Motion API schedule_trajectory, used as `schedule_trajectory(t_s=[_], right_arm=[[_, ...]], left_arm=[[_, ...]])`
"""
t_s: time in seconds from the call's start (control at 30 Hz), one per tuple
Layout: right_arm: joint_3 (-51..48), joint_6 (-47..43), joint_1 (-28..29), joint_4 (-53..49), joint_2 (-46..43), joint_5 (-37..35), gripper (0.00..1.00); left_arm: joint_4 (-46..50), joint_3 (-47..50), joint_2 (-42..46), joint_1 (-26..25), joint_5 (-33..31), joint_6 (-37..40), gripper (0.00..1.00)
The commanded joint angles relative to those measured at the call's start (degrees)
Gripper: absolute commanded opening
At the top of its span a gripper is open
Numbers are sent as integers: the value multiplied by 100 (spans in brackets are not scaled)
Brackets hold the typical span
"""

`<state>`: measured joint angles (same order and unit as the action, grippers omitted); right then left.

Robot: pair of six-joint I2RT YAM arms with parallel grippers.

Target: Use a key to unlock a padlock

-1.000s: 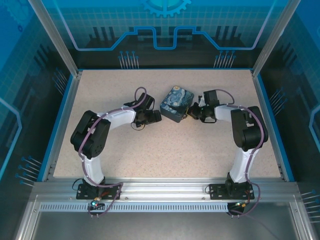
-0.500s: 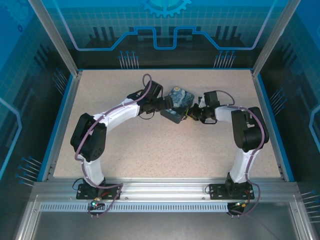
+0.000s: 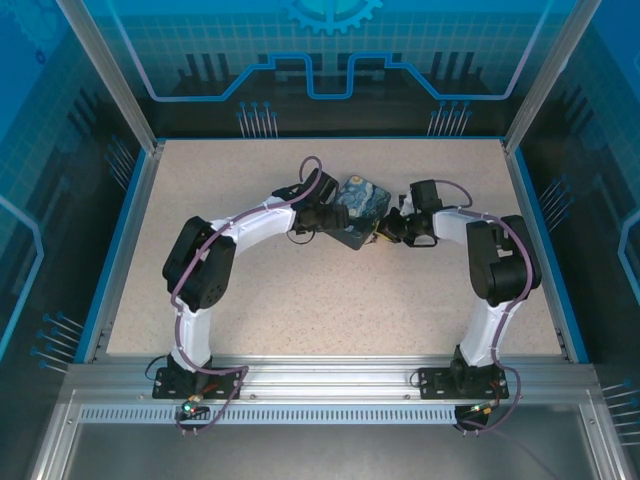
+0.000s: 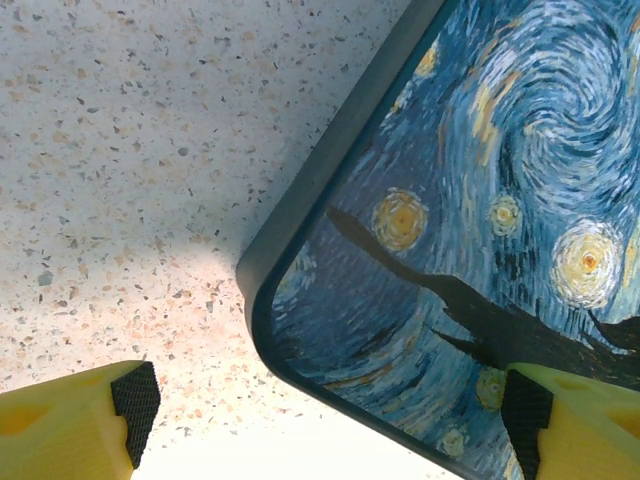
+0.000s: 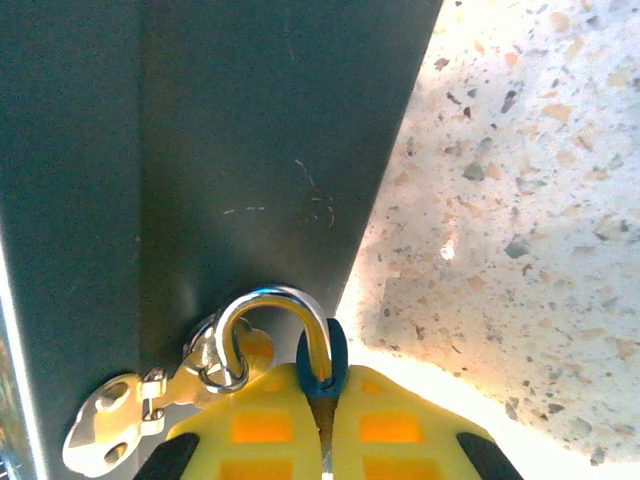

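Right gripper (image 5: 325, 385): yellow fingers pressed together, pinching the body of a small bluish metal padlock (image 5: 322, 362) at their tips.
Padlock: held just beside the right-hand side wall of the dark-blue rectangular box printed with a swirling night sky (image 5: 200, 150). Its silvery curved shackle (image 5: 268, 296) arches up against that wall and passes through the ring of a brass-coloured hasp (image 5: 140, 410) fixed to the box.
Left gripper (image 4: 328, 405): spread wide, holding nothing. Its yellow fingertips with black pads (image 4: 70, 425) stand either side of the box's near left corner, one over the table and one over the printed lid; contact with the box cannot be told.
Box: lies on the speckled beige table (image 5: 520, 200). In the overhead view it sits between the two grippers, the left one (image 3: 328, 214) at its left edge and the right one (image 3: 386, 228) at its right edge.
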<state>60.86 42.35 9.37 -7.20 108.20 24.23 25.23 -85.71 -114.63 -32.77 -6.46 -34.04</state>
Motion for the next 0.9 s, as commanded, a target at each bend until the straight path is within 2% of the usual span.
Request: schedule_trajectory(t_s=[0.0,0.17,0.23,0.27,0.37,0.53,0.7,0.8,0.87], right_arm=[[20,74,-220,-221,-175,-195,0],[-490,780,-602,1587,-182,695,0],[-501,929,-701,2003,-91,1026,0],[-461,955,-735,1993,-56,1100,0],[-145,573,-736,964,-75,724,0],[-433,529,-810,574,-387,178,0],[-865,794,-977,772,-658,-22,0],[-1002,899,-1053,1089,-720,189,0],[-1216,977,-1096,1726,-744,559,0]], left_arm=[[628,43,-399,-5,-253,255,89],[614,37,-468,-2,-233,288,89],[614,46,-479,4,-220,295,88],[614,50,-483,4,-211,293,88],[575,68,-493,11,-189,275,88],[545,63,-517,33,-155,267,88],[544,55,-547,43,-123,247,88],[535,38,-572,45,-110,226,88],[535,27,-578,50,-110,214,88]])
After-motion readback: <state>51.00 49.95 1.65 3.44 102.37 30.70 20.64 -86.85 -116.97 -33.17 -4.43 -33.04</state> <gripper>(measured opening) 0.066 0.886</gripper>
